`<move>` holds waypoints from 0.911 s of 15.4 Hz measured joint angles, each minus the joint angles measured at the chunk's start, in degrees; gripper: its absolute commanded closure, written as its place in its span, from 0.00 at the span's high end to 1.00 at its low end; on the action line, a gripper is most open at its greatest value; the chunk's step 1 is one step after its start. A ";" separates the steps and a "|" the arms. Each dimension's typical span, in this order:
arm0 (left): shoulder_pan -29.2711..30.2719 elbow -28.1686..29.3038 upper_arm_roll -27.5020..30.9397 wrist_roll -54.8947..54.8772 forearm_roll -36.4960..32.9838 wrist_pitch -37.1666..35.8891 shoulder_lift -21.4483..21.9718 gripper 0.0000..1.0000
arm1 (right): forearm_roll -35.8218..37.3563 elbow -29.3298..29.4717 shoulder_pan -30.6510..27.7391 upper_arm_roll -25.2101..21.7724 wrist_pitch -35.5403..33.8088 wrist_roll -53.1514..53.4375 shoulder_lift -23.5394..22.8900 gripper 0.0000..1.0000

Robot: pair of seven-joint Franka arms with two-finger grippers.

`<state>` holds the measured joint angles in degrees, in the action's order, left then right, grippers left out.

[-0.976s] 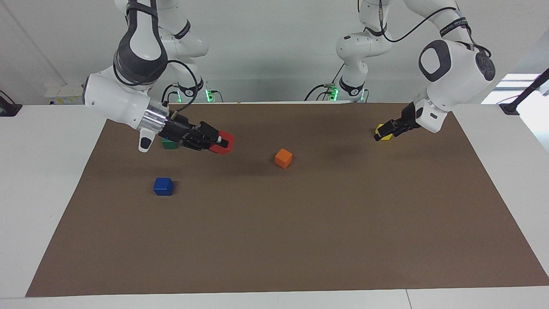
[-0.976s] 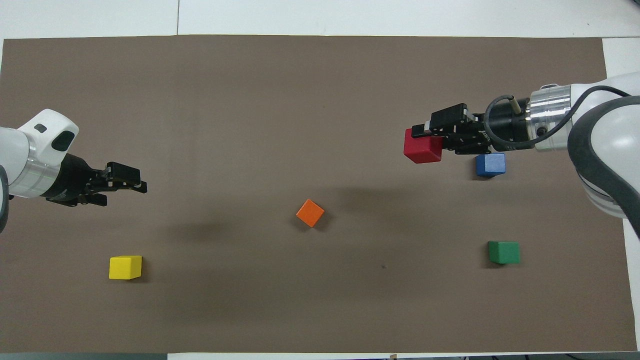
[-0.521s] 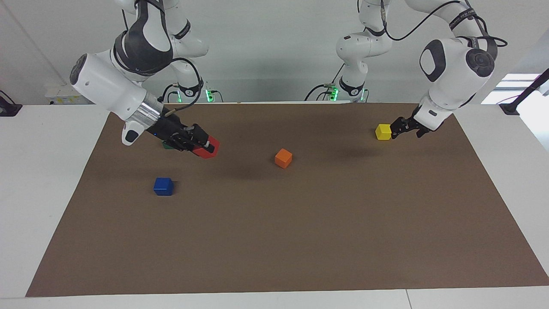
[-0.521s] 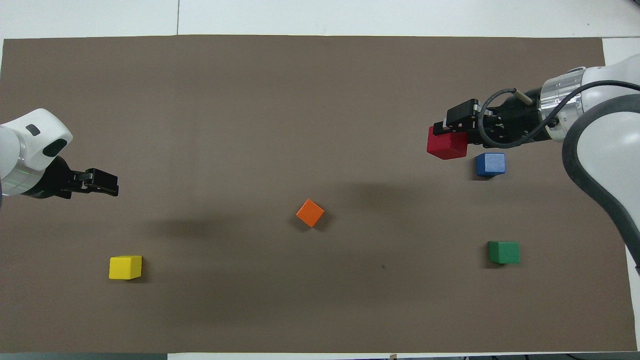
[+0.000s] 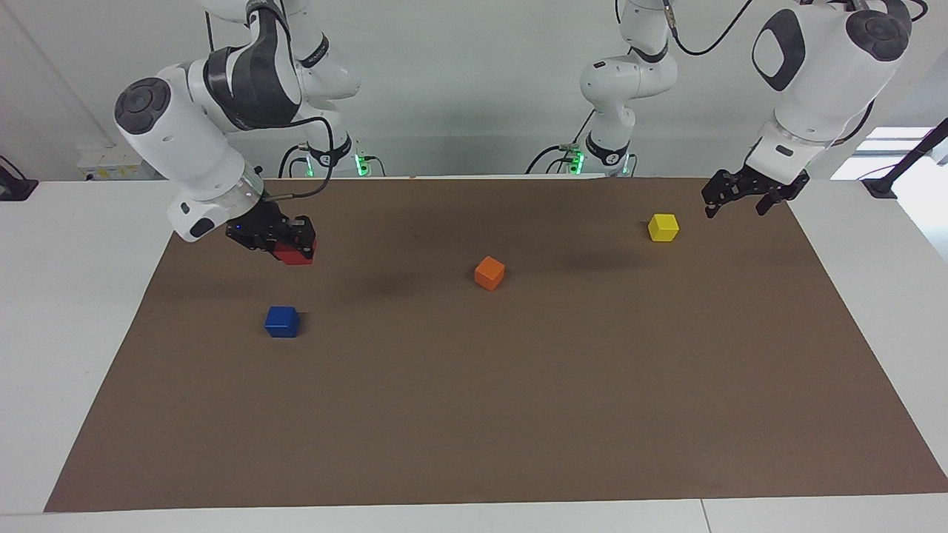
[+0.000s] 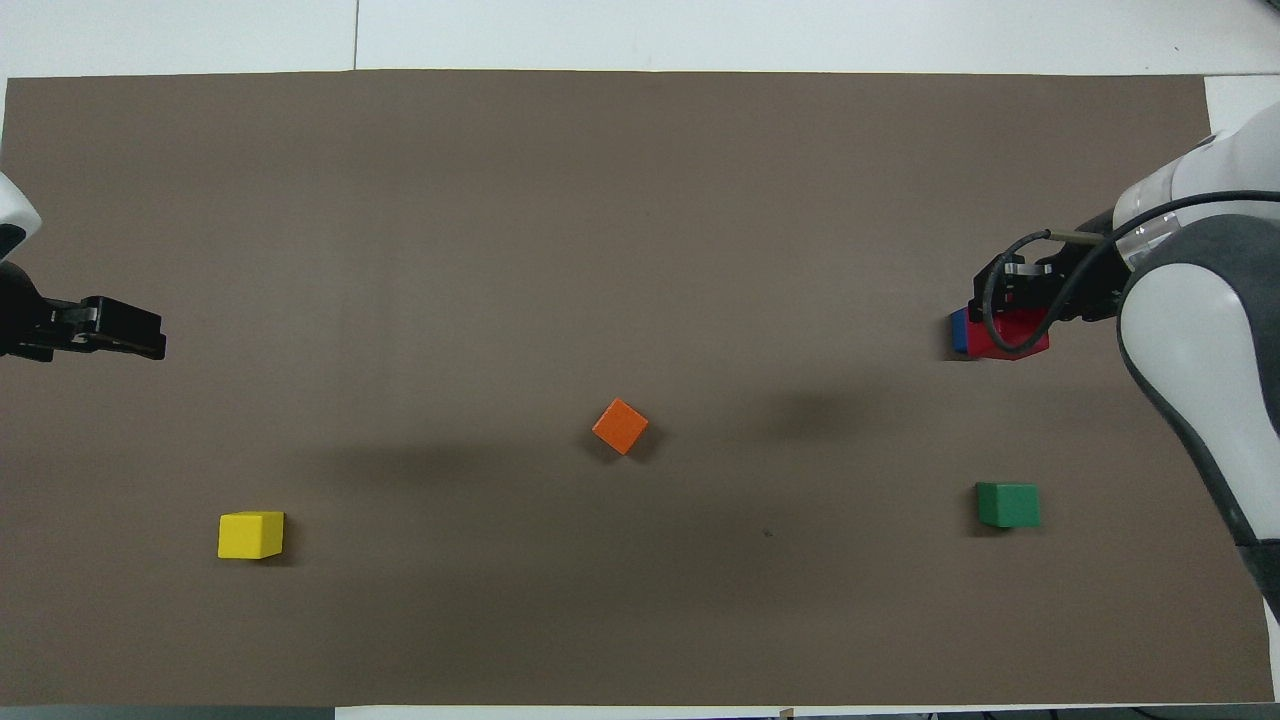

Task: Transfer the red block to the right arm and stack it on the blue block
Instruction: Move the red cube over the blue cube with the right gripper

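Stacking step in hand, by the look of it: red block (image 5: 295, 254) clamped in the right gripper (image 5: 285, 246), fingers closed on its sides, raised in the air over the blue block (image 5: 282, 321). From overhead, red block (image 6: 1012, 334) covering nearly all of the blue block (image 6: 958, 331), only a thin blue edge showing; in the facing view clearly still apart, with a gap of bare mat between them. Handover apparently done. Next move, as judged: trim sideways until the faces line up, turn the wrist so the edges run square to the blue ones, then lower straight down and release only once the red rests flat. Risk of a corner catching and nudging the blue block aside if brought down off-centre. Left gripper (image 5: 744, 194) waiting over the table edge at the left arm's end, fingers spread, holding nothing. Blocks all small, hard-edged cubes of like size with smooth matte painted faces, likely wood or plastic: yellow (image 5: 663, 226), orange (image 5: 489, 272) turned at an angle, green (image 6: 1007, 504) hidden by the right arm in the facing view. Mat (image 5: 518, 414) brown, flat, dull, paper-like, laid on a white table (image 5: 67, 296).
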<state>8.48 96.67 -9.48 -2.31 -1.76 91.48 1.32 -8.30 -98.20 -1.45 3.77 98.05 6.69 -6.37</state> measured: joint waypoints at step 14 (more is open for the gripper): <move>-8.08 -2.52 4.99 -0.05 0.00 -1.30 -3.17 1.00 | 6.49 -10.36 -4.36 -0.06 22.31 -9.61 -4.21 0.00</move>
<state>0.41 94.14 -4.49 -2.36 -1.76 90.18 -1.85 -1.81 -108.56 -5.81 3.71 120.36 -2.91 -10.57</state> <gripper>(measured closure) 0.000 0.441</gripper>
